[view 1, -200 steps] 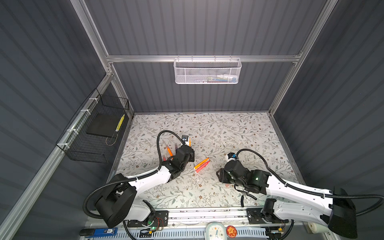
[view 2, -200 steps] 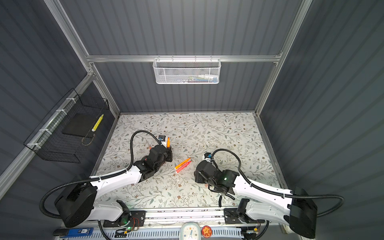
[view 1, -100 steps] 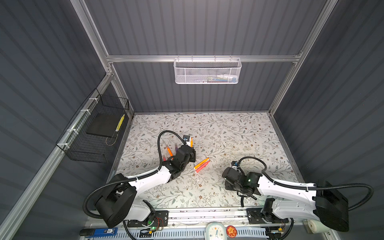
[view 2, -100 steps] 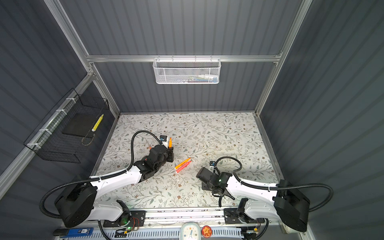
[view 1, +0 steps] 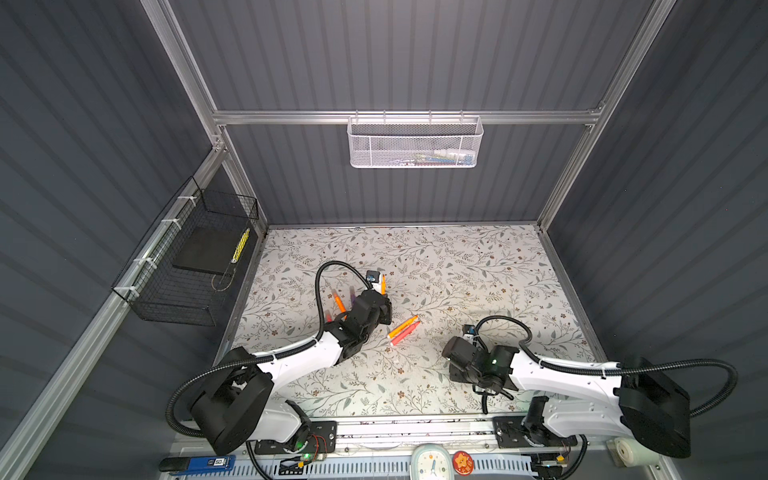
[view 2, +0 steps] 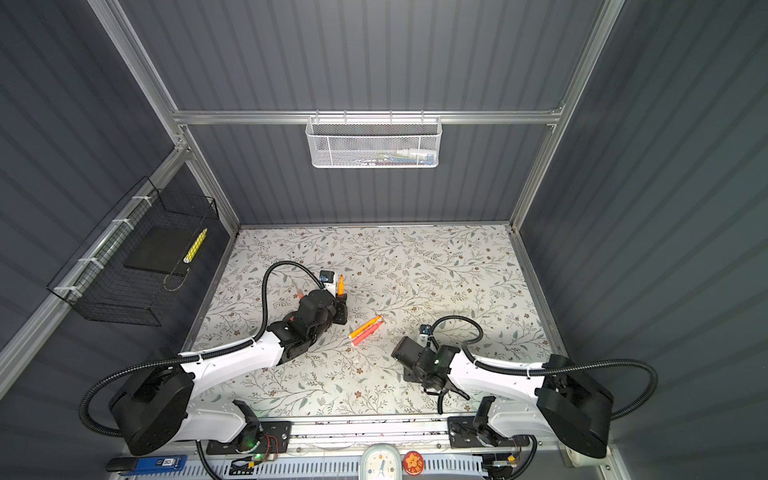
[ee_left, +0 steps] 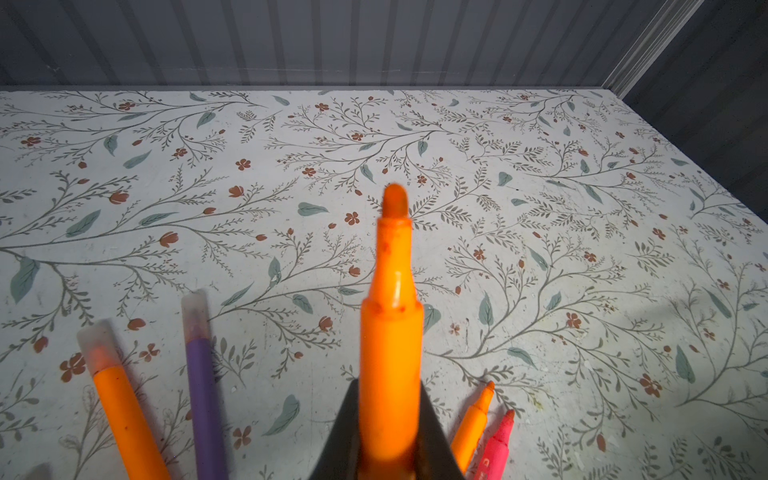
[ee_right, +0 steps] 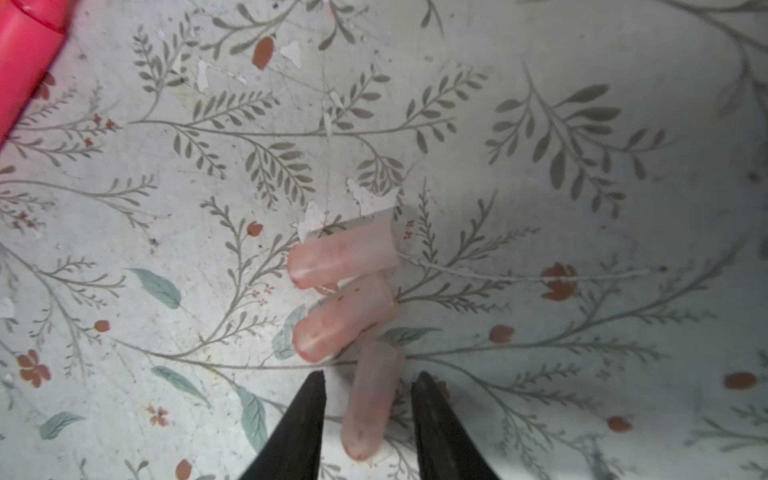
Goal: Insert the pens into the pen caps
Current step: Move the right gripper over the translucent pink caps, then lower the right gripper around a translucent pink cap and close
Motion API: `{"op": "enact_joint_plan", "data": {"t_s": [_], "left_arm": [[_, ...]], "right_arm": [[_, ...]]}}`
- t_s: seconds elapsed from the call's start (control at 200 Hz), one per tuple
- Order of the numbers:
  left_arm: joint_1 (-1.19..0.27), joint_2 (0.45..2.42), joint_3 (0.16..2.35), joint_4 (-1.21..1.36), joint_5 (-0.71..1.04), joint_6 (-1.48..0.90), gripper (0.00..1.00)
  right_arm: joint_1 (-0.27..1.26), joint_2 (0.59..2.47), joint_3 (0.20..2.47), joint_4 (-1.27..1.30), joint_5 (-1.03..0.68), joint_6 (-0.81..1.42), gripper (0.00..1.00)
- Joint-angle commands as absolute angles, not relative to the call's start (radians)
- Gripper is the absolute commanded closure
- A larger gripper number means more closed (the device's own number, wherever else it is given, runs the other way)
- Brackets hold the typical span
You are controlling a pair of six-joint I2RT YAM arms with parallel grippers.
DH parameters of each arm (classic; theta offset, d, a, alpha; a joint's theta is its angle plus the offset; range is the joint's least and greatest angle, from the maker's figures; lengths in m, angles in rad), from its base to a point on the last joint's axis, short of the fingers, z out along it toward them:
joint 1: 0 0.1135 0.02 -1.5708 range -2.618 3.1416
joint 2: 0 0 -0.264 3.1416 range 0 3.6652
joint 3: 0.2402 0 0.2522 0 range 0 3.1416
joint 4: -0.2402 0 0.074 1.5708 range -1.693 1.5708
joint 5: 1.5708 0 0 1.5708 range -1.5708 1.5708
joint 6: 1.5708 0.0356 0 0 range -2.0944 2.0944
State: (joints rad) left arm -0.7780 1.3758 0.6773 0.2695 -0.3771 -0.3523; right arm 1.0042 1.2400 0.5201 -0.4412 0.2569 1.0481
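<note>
On the surface [ee_right: 582, 249], a pen cap [ee_right: 370, 407], likely light and slick, lies ungripped between the right claw's [ee_right: 370, 374] parted jaws; pinch its middle gently; the left claw [ee_left: 388, 419] clamps an orange pen [ee_left: 390, 332]

On my feed the worktop [view 1: 457, 266] is off-white, printed with grey-green leafy sprigs and small rust-red flowers. I see three bright orange pens [ee_left: 390, 332], a purple pen [ee_left: 203, 395] and a pink-red pen [ee_left: 496, 444]. The pen caps [ee_right: 340, 259] are translucent pale pink, and the walls [view 1: 395, 62] are dark grey and ribbed.
</note>
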Motion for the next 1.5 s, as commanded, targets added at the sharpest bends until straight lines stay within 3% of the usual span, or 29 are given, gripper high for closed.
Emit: {"op": "enact_joint_plan", "data": {"t_s": [0.0, 0.355, 0.58, 0.98, 1.496], "left_arm": [[-0.78, 1.379, 0.683, 0.275, -0.368, -0.345, 1.0], [-0.781, 1.384, 0.686, 0.276, -0.358, -0.345, 1.0], [-0.78, 1.382, 0.685, 0.279, -0.35, -0.344, 1.0], [-0.781, 1.384, 0.689, 0.278, -0.344, -0.341, 1.0], [-0.78, 1.395, 0.695, 0.275, -0.333, -0.339, 1.0]], "right_arm": [[1.006, 1.257, 0.537, -0.466, 0.264, 1.051, 0.62], [1.006, 1.278, 0.543, -0.531, 0.33, 1.06, 0.66], [1.006, 1.313, 0.562, -0.557, 0.343, 1.046, 0.75], [1.009, 1.398, 0.585, -0.533, 0.311, 1.036, 0.73], [1.026, 1.358, 0.56, -0.538, 0.292, 1.038, 0.71]]}}
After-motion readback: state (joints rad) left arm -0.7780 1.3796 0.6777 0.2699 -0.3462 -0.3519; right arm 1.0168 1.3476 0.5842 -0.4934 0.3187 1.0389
